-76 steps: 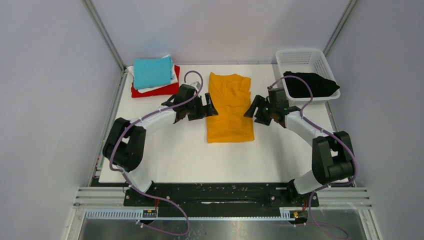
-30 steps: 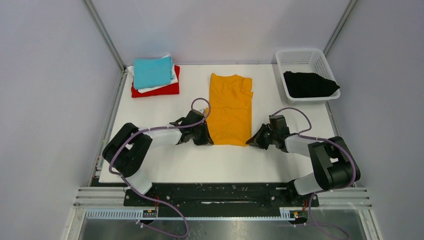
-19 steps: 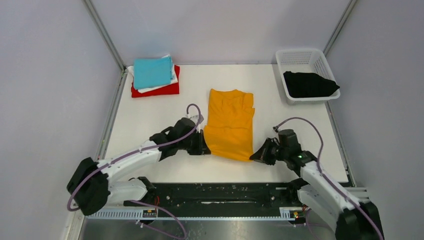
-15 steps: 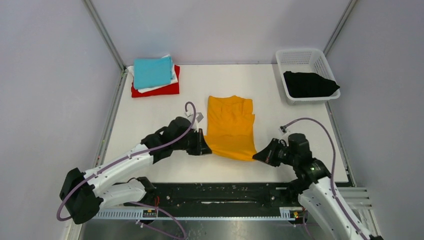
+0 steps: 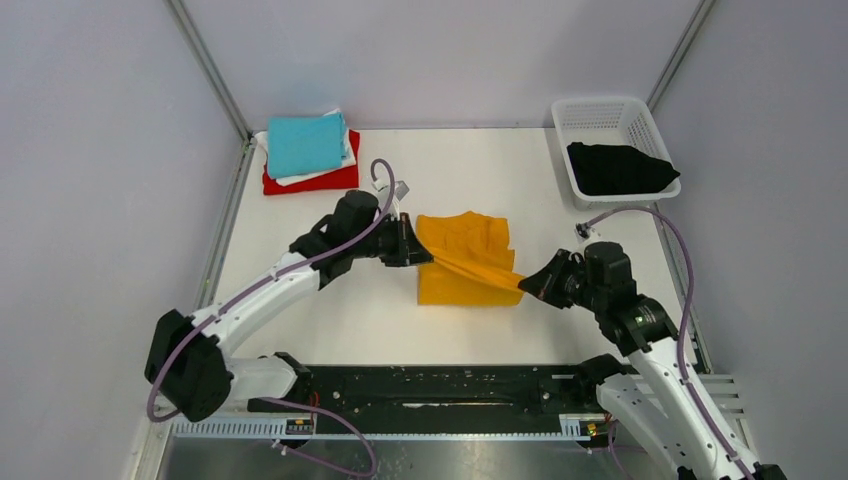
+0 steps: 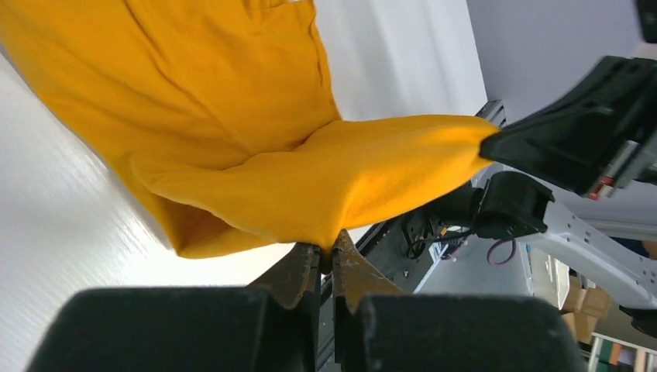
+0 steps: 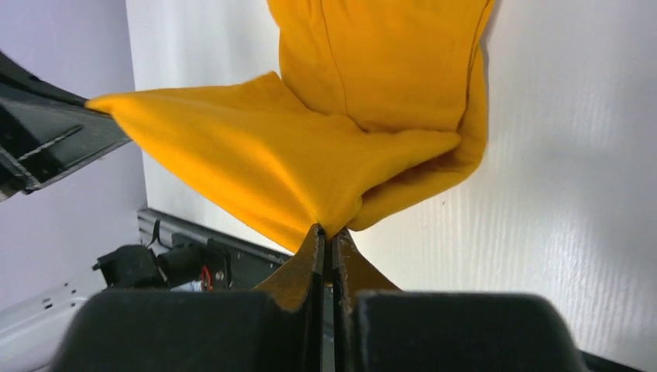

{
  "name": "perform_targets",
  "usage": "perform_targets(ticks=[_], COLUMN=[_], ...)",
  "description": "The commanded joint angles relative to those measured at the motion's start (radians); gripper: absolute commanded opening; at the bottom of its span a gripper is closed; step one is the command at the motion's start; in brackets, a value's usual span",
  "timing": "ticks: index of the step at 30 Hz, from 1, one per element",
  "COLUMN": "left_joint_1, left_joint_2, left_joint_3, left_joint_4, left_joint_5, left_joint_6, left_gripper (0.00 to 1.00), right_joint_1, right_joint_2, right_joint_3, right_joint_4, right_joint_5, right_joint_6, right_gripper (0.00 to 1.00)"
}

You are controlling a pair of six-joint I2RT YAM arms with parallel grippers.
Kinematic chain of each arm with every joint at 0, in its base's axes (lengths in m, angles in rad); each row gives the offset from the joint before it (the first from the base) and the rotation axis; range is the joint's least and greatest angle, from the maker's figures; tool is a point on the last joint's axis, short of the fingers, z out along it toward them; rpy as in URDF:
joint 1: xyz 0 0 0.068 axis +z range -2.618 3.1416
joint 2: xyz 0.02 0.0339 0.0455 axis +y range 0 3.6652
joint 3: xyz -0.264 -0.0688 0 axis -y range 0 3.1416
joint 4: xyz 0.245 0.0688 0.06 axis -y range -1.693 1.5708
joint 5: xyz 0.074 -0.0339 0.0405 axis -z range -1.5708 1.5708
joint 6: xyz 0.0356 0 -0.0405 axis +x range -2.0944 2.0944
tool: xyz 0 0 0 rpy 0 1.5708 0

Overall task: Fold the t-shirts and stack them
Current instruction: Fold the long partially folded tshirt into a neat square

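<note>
Left gripper (image 5: 424, 254): jaws pressed together on one corner of the orange shirt (image 5: 466, 238), with cloth bunched right at the fingertips. Right gripper (image 5: 524, 286): likewise pinched tight, on the opposite corner of the same edge. Between the two grippers that edge runs as a taut raised band, clear of the table (image 5: 330, 310). It slants from the left tips, farther from the bases, down to the right tips, nearer them. Under and beyond the band the rest of the shirt lies on the table, doubled over itself, with wrinkles at the end away from both grippers. Left wrist view: a fold sags just ahead of the fingers, and the right gripper's black tip shows at the band's far end. Right wrist view: much the same, mirrored. Well beyond the left gripper's wrist, at the far left corner: teal shirt (image 5: 305, 143) on white shirt (image 5: 296, 179) on red shirt (image 5: 330, 180), a folded stack. Well beyond the right gripper, at the far right corner: basket (image 5: 598, 110), with the black shirt (image 5: 618, 168) heaped inside.
</note>
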Motion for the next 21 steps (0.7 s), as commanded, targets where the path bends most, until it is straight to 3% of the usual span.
perform_targets(ticks=[1,11,21], left_joint_1=[0.067,0.177,0.260], left_joint_2=[0.117,0.258,0.587], left_joint_3=[0.096,0.177,0.453], left_joint_4=[0.116,0.093,0.045], left_joint_5=[0.073,0.003,0.072], left_joint_6=[0.010,0.013,0.040], left_gripper=[0.00,0.00,0.00], right_joint_1=[-0.003,-0.084,-0.167], right_joint_2=[0.089,0.371,0.661], right_joint_3=[0.069,0.183,0.337], right_joint_4=[0.070,0.211,0.323], right_joint_5=[0.131,0.098,0.057], right_joint_6=[-0.052,-0.084,-0.100], right_gripper=[0.00,0.00,0.00])
